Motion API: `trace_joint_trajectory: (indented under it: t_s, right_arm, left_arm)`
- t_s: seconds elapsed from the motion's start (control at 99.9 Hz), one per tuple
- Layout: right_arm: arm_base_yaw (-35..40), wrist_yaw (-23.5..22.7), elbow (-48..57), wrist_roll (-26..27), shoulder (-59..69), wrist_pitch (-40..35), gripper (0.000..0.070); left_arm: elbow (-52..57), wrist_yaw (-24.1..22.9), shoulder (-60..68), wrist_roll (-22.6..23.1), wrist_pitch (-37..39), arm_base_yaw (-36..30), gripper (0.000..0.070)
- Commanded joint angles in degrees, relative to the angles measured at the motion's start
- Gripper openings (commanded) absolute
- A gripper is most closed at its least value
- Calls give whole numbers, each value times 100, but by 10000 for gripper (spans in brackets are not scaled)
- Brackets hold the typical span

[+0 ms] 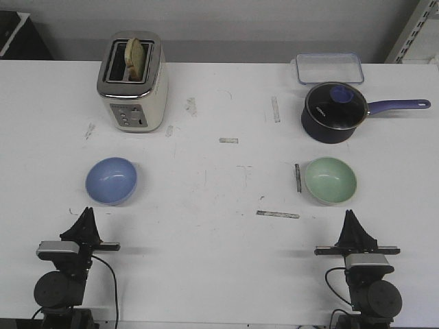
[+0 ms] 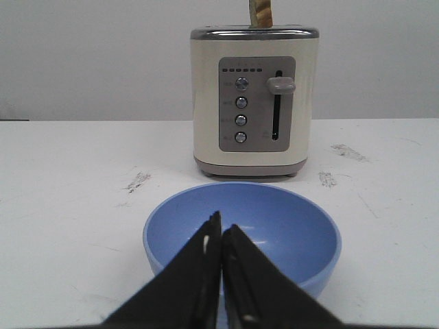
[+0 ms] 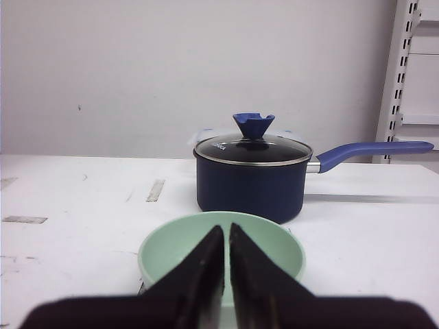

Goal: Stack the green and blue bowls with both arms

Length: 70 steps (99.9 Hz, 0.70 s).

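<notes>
periwinkle blue bowl (image 1: 111, 180) is sitting on the left half of the white bench (image 1: 219, 253), just ahead of my left tool (image 1: 87, 218). pale mint green bowl (image 1: 330, 179) is sitting on the right half, just ahead of my right tool (image 1: 350, 221). the two bowls are lying well apart, both upright, both empty, neither stacked yet.

both tools are resting low near the bench's near edge, each lined up on its own bowl, which i am judging to be a ready stance for a two-arm pickup. left tool (image 2: 221, 233) is showing its two black fingers pressed together to a thin seam, gripping nothing. right tool (image 3: 226, 236) is looking the same: fingers closed together, nothing between them. both would need to spread before taking a rim.

bowls are reading as smooth, shallow, round, thin-rimmed, equal in size, so one should be nesting cleanly inside the other. the glossy inner wall is likely making a rim pinch slippery.

behind the blue bowl, a cream toaster (image 1: 133, 82) with chrome top is standing with a slice of bread in one slot. behind the green bowl, a dark navy saucepan (image 1: 333, 112) with glass lid and long blue handle, and past it a clear container (image 1: 330, 68). bench surface is scuffed, with tape strips.
</notes>
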Motion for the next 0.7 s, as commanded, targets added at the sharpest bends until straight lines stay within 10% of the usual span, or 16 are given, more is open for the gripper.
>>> trace_joint_trajectory:
  t_s: [0.0, 0.691]
  right_arm:
    - [4, -17, -13, 57, 0, 57, 10]
    - [7, -13, 455, 313, 341, -219, 7]
  left_arm:
    - [-125, -9, -13, 28, 72, 0, 2]
    - [-125, -9, -13, 28, 72, 0, 2]
